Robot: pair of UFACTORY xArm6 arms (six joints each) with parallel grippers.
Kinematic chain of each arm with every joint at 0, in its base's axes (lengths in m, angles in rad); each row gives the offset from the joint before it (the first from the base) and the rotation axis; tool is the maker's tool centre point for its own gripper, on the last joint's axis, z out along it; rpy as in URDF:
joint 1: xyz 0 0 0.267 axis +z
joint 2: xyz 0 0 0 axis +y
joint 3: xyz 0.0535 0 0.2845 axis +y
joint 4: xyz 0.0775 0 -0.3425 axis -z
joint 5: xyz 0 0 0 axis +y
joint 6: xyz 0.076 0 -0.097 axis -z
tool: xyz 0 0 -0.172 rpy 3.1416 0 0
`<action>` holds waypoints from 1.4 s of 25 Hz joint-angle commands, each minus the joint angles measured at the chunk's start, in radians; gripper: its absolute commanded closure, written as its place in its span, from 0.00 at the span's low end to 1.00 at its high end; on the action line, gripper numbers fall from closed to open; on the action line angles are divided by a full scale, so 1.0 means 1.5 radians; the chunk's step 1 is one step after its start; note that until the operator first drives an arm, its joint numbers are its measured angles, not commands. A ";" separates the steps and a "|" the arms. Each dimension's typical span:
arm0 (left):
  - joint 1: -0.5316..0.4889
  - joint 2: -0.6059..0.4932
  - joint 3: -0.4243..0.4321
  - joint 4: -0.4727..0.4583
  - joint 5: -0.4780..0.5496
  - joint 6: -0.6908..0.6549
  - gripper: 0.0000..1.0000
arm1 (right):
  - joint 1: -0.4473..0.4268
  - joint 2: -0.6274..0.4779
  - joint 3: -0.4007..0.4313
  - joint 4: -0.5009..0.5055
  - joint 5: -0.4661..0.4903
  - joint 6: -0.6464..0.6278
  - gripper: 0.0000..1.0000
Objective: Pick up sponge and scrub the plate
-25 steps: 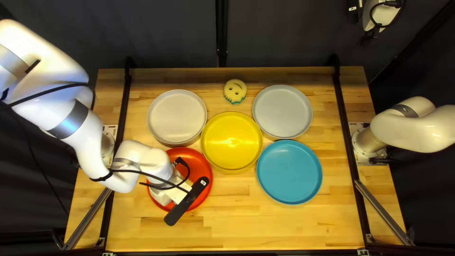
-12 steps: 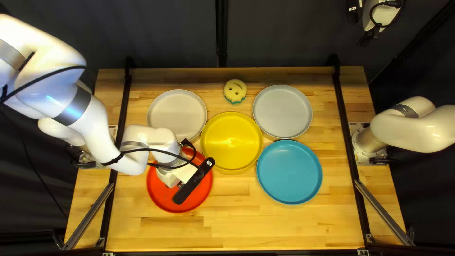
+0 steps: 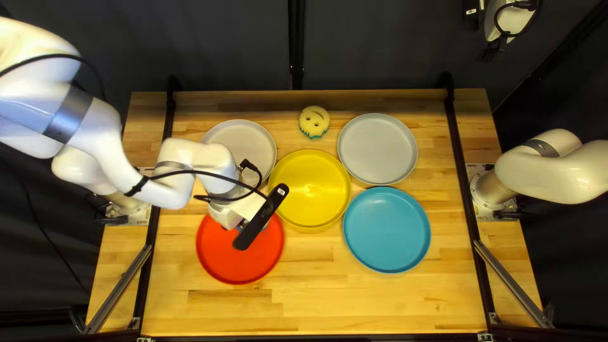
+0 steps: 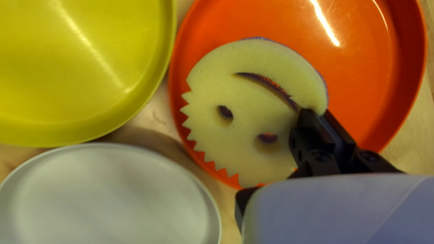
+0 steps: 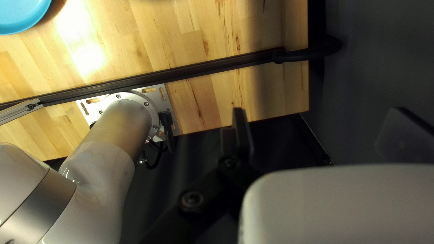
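One sponge (image 4: 244, 99) sits clamped by its edge in the left gripper (image 4: 316, 113), the two fingers nearly together with the foam pinched between them. It is over the red plate (image 4: 361, 77), on the side nearest the yellow plate (image 3: 310, 183) and the white plate (image 3: 247, 136); it hangs above the dish. The right gripper (image 5: 318, 117) has its fingers wide apart, well off to the side with nothing in it.

I'd call this lifting the sponge away after scrubbing, though how much wiping remains is hard to judge. My worry is that grip: so little foam is held that drag against the dish could twist the sponge round or pull it free. Press too hard and the red plate, with no hand steadying it, could skid or tip into its neighbours. Press too lightly and the foam merely skims. A stroke run too far past the near rim could catch the yellow plate or the white plate, so short passes toward the middle seem safer.
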 commanded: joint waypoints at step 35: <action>0.203 -0.007 0.105 -0.024 0.004 0.184 1.00 | 0.000 0.000 0.000 0.000 0.000 0.000 0.00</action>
